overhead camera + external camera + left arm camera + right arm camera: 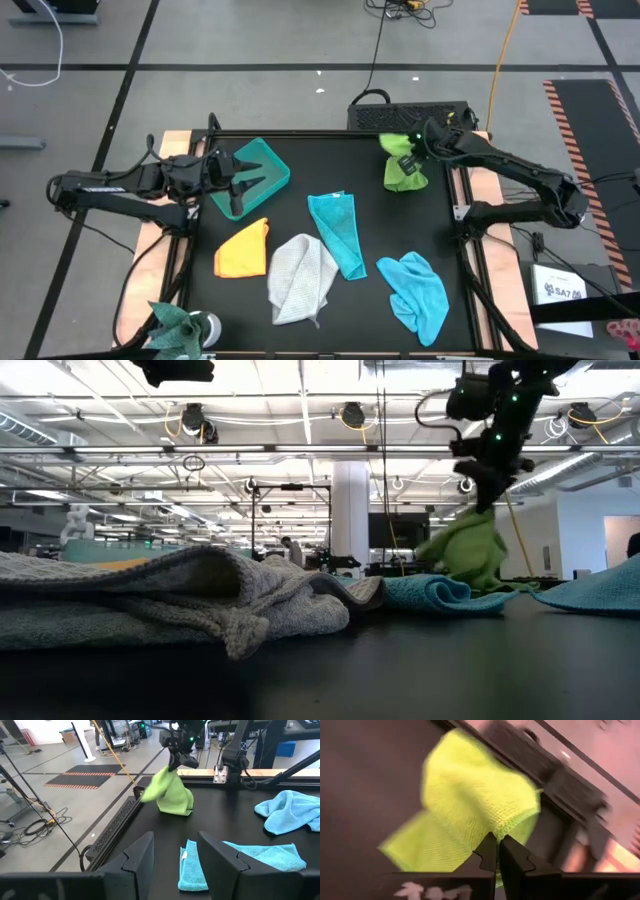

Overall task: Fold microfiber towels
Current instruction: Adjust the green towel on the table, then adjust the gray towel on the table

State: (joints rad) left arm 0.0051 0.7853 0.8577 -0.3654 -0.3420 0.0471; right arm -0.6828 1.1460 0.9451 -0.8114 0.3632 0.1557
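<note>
The lime green microfiber towel [402, 172] is gripped by the closed fingers of the right gripper [408, 163], well right of the rigid teal plastic bin [270, 160]. High above the table, the left gripper [240, 184] is held with fingers apart, nothing between them.

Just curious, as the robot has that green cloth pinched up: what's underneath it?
The lime green towel hangs from the right gripper, its lower folds resting on the black table. Only bare tabletop shows around it; whatever lies directly beneath those folds is hidden.
</note>
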